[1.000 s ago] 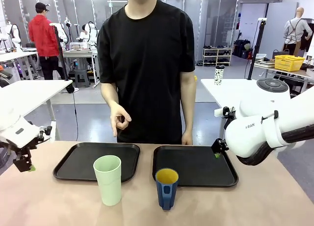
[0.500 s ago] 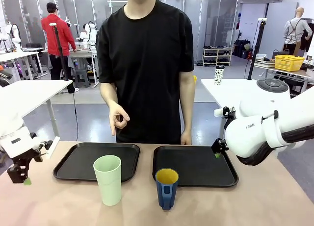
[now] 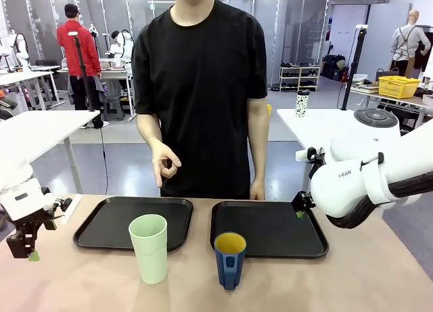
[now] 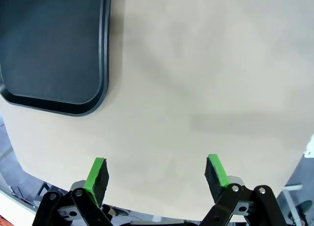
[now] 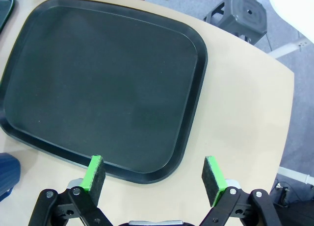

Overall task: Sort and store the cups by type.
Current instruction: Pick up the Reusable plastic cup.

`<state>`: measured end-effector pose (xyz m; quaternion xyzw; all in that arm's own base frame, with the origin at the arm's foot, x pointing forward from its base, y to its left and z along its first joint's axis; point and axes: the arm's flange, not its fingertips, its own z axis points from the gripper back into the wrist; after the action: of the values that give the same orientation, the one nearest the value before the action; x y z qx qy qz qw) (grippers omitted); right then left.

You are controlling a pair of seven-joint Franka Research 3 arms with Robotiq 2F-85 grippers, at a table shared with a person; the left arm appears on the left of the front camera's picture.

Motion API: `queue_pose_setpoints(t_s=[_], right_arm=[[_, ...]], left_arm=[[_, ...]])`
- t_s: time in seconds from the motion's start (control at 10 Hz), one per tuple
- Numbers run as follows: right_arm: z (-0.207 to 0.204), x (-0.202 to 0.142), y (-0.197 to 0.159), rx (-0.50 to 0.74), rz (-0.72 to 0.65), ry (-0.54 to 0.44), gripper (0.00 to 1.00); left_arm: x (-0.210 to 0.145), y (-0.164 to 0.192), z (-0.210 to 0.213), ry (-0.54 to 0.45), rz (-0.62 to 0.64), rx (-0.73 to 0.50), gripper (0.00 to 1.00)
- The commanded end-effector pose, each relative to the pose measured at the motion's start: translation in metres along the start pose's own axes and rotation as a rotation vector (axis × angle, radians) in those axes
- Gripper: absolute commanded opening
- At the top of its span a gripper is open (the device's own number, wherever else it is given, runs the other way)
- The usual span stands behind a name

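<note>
A tall mint-green tumbler [image 3: 149, 248] stands upright on the tan table in front of the left black tray [image 3: 101, 224]. To its right a dark blue mug [image 3: 230, 261] with a yellow inside and a handle facing me stands just before the right black tray [image 3: 277, 231]. My left gripper [image 3: 27, 250] hangs open low over the table's left edge, well left of the tumbler. In its wrist view the left gripper [image 4: 157, 168] has bare table between its pads. My right gripper [image 5: 154, 171] is open above the right tray's near right corner [image 5: 162, 172]; the mug's edge [image 5: 7, 174] shows at the lower left.
A person in black stands at the far side, one hand [image 3: 164, 164] raised and curled, the other [image 3: 257, 190] by the right tray's far edge. Both trays hold nothing. A white spotted cup [image 3: 302, 103] stands on a separate white table behind.
My left gripper has dropped lower toward the table at the left edge. The right arm, both cups and the trays have not moved.
</note>
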<state>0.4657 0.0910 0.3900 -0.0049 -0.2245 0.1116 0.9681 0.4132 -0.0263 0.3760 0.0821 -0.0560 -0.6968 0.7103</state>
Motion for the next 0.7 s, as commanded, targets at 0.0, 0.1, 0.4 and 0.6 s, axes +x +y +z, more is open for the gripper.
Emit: queue_pose_setpoints(t_s=[0.0,0.1,0.4,0.6], right_arm=[[0.002,-0.001,0.000,0.000,0.010,-0.004,1.00],[0.002,-0.001,0.000,0.000,0.010,-0.004,1.00],[0.002,-0.001,0.000,0.000,0.010,-0.004,1.00],[0.002,-0.001,0.000,0.000,0.010,-0.004,1.00]], left_arm=[[-0.001,0.000,-0.001,0.000,0.003,-0.003,1.00],[0.007,0.003,-0.007,-0.109,-0.035,-0.029,1.00],[0.008,0.006,-0.022,-0.341,-0.054,-0.010,1.00],[0.010,0.008,-0.040,-0.413,-0.018,0.011,1.00]])
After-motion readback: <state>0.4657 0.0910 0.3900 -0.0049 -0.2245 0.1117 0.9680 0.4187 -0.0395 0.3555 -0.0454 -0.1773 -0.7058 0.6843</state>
